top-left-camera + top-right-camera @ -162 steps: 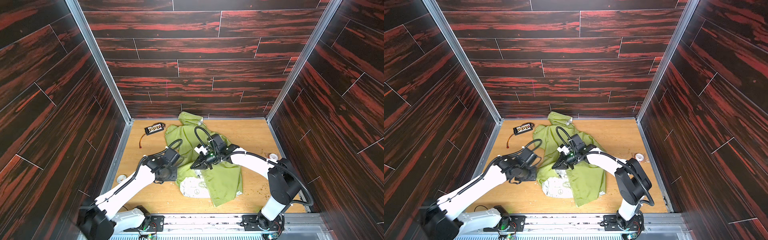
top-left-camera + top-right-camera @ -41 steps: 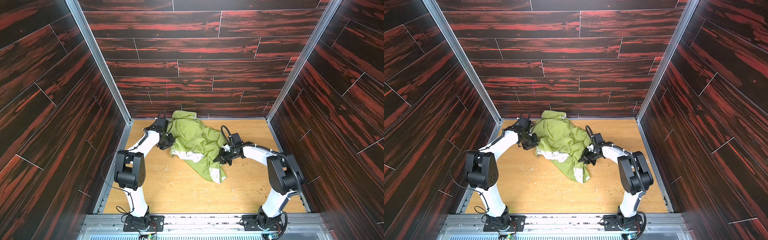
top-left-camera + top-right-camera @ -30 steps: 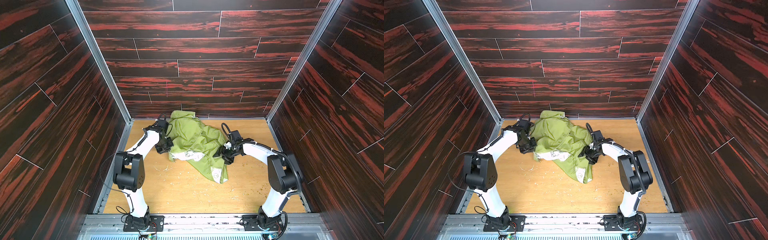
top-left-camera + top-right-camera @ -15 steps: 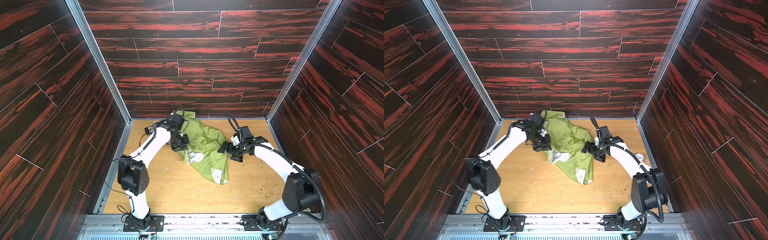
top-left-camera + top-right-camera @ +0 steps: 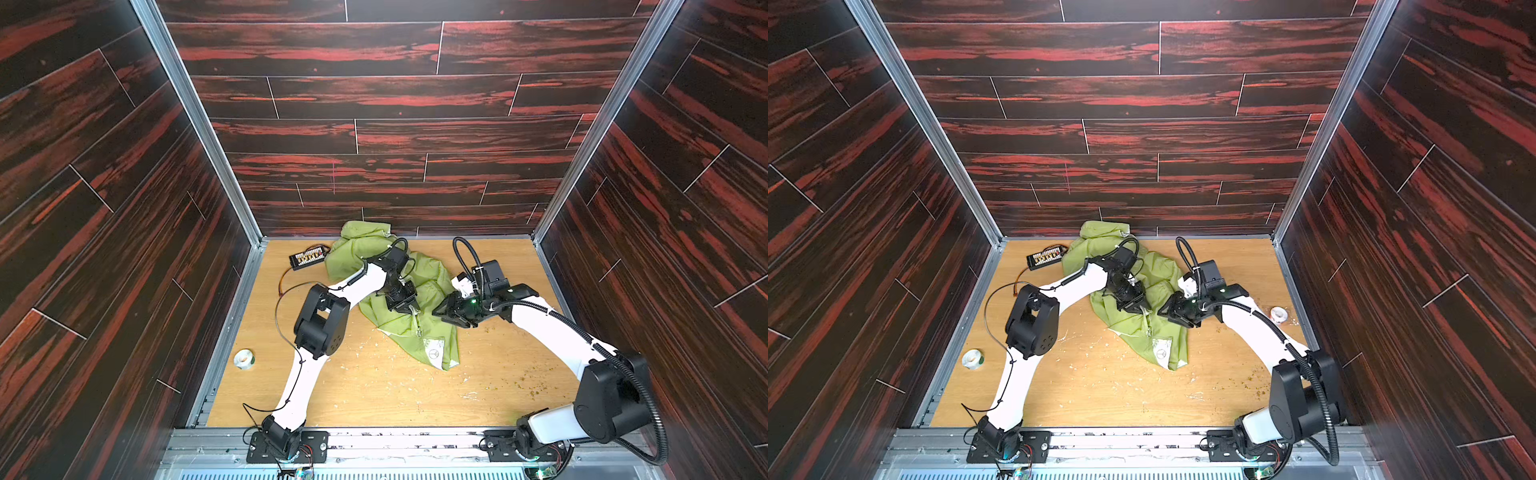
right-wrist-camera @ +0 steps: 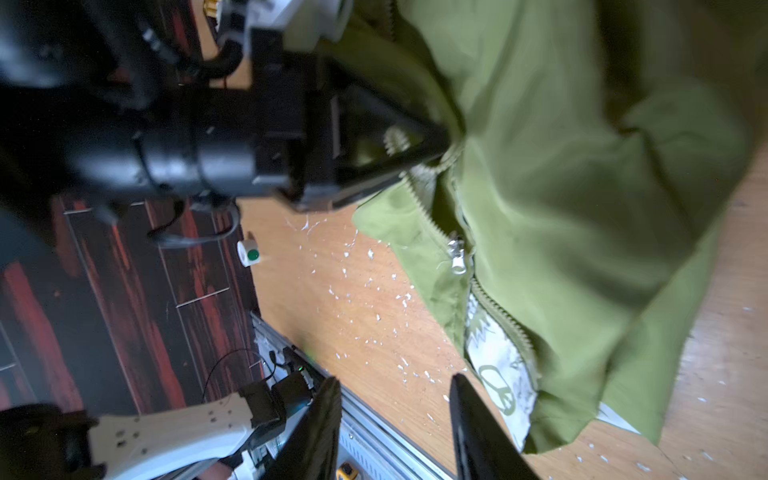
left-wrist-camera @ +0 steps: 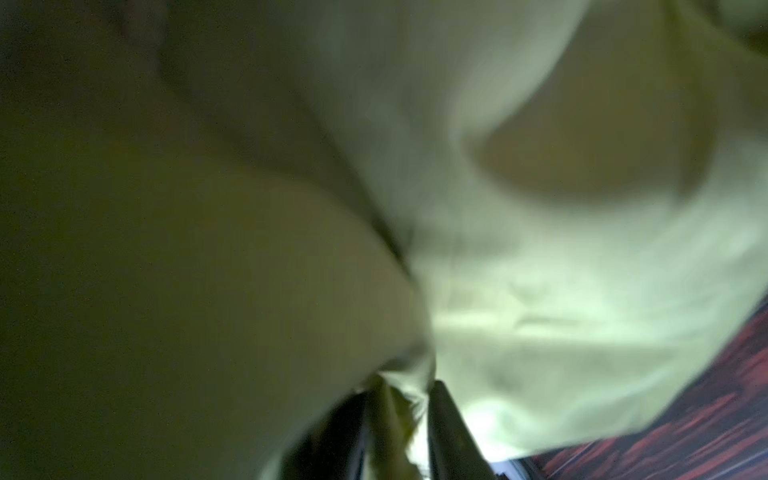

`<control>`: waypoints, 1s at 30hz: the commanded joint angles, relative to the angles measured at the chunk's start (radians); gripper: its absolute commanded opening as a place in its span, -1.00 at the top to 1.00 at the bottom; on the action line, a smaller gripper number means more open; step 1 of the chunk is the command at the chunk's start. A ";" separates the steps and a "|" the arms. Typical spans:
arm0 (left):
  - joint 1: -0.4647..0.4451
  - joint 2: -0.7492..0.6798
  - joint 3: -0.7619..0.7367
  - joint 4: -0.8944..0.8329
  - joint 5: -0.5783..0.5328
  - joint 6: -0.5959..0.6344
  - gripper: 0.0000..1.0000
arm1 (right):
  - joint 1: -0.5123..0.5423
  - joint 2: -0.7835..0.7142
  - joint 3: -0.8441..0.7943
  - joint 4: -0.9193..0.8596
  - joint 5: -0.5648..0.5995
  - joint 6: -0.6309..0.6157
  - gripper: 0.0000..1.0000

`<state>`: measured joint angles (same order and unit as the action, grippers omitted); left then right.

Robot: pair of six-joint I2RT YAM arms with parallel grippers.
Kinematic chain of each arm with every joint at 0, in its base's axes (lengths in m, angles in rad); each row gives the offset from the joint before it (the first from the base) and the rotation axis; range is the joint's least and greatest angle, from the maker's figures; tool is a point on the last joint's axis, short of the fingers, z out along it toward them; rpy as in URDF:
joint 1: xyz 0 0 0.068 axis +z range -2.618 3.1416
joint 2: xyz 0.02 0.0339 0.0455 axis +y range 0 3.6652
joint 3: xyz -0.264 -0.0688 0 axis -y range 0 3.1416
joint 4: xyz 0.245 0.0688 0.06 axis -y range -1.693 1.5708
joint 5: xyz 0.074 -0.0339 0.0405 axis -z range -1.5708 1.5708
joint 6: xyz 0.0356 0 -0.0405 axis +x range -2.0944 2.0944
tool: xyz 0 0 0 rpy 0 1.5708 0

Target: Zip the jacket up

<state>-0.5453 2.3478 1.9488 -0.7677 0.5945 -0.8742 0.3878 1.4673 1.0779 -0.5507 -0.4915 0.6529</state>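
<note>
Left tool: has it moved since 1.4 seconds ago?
Yes. The left tool has swung away from the left wall, toward the middle, over the jacket.

No readable words or numbers are showing anywhere. The only sign is a green peace symbol (image 6: 496, 384) printed on the white lining (image 6: 494, 357) of the jacket (image 6: 561, 199), lying just beside the right tool (image 6: 395, 424).
</note>
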 commanded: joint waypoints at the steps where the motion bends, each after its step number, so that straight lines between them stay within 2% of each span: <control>1: 0.004 0.017 0.070 -0.001 0.008 -0.005 0.11 | 0.012 0.061 0.001 0.036 -0.051 -0.008 0.17; 5: 0.010 -0.029 0.088 0.000 -0.038 0.007 -0.21 | 0.028 0.108 0.024 0.038 -0.051 -0.022 0.17; 12: 0.075 -0.222 0.007 -0.015 -0.153 0.021 -0.50 | 0.039 0.178 0.049 0.025 -0.044 -0.065 0.17; 13: 0.081 -0.243 -0.009 -0.016 -0.163 0.023 -0.82 | 0.042 0.189 0.057 0.019 -0.041 -0.072 0.17; 14: 0.087 -0.269 -0.028 -0.016 -0.173 0.028 -0.90 | 0.045 0.201 0.068 0.009 -0.032 -0.085 0.17; 20: 0.110 -0.423 -0.176 -0.040 -0.220 0.065 -0.88 | 0.069 0.274 0.146 -0.052 0.023 -0.163 0.14; 22: 0.114 -0.507 -0.274 0.016 -0.231 0.056 -0.83 | 0.072 0.297 0.158 -0.062 0.036 -0.178 0.14; 26: 0.115 -0.708 -0.552 0.233 -0.265 0.001 -0.80 | 0.081 0.299 0.143 -0.049 0.029 -0.174 0.13; 30: 0.104 -0.890 -0.872 0.541 -0.270 -0.144 -0.79 | 0.089 0.296 0.097 -0.002 0.028 -0.144 0.05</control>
<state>-0.4332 1.5558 1.1995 -0.4595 0.3531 -0.9184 0.4660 1.7374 1.2026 -0.5587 -0.4671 0.5129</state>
